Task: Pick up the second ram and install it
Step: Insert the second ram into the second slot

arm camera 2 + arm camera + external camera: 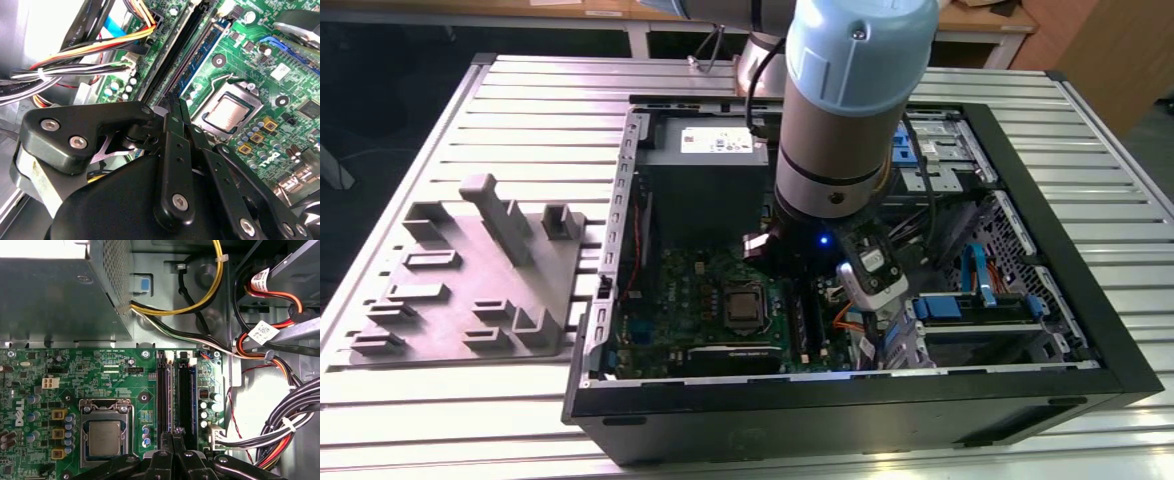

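Gripper: in the first wrist view the gripper [173, 432] has its black fingers drawn narrow, tips almost meeting; the second wrist view [175, 102] shows the same. Whether anything is pinched between the tips cannot be told.
Second ram: the second ram [170, 395] appears as a thin strip standing on edge in the long black slot that runs straight out from the fingertips. Its chips cannot be made out from this angle, and its near end is covered by the fingers.
Motherboard: the green motherboard [115, 370] lies under the gripper, with the processor socket [103, 435] close beside the fingers on one side.
Cables: a cable bundle [295, 415] hangs on the gripper's other side, cut off at the picture's edge.
Hidden: in the exterior view the arm [854, 110] stands down into the open computer case [1067, 250] and covers the far part of the slots and the fingertips.
Writing: white tags [263, 331] are wrapped on the cables beyond the gripper, and a label [707, 145] sits on the power supply [50, 295]; their print is too small to make out.
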`<state>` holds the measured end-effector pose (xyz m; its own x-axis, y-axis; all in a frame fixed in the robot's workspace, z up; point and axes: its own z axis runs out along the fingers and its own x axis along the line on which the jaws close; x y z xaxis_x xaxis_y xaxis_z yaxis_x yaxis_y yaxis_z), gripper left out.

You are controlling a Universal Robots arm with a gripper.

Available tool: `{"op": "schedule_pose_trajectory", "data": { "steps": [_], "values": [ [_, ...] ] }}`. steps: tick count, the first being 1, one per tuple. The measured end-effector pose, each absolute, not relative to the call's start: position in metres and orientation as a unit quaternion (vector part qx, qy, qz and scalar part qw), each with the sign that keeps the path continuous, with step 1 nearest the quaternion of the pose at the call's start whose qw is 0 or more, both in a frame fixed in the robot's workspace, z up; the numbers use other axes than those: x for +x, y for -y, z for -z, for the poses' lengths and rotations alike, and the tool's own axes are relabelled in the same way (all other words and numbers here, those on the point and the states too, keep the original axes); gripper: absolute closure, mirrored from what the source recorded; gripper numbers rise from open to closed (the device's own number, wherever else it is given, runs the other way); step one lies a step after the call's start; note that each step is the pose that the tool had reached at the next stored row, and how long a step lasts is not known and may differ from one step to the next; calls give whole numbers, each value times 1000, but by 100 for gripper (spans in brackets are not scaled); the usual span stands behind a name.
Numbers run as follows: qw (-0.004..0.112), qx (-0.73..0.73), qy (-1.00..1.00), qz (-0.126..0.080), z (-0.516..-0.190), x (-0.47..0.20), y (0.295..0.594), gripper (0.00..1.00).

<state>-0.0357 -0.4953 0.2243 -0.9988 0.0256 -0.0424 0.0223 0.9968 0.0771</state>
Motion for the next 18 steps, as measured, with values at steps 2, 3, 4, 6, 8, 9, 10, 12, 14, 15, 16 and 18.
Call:
{"op": "schedule_pose_trajectory", "data": {
  "steps": [2,3,4,6,8,9,10,12,14,15,16,18],
  "values": [
    [22,13,-999,-38,-224,-36,495,89],
    [22,14,-999,-38,-224,-36,495,89],
    [22,14,-999,-38,-224,-36,495,89],
    [22,14,-999,-38,-224,-36,495,89],
    [22,15,-999,-38,-224,-36,495,89],
    [22,15,-999,-38,-223,-36,495,89],
    [22,15,-999,-38,-223,-36,495,89],
    [22,15,-999,-38,-222,-36,495,89],
    [22,15,-999,-38,-221,-36,495,89],
    [22,15,-999,-38,-221,-36,495,89],
    [22,15,-999,-38,-220,-36,495,89],
    [22,15,-999,-38,-220,-36,495,89]
  ]
}}
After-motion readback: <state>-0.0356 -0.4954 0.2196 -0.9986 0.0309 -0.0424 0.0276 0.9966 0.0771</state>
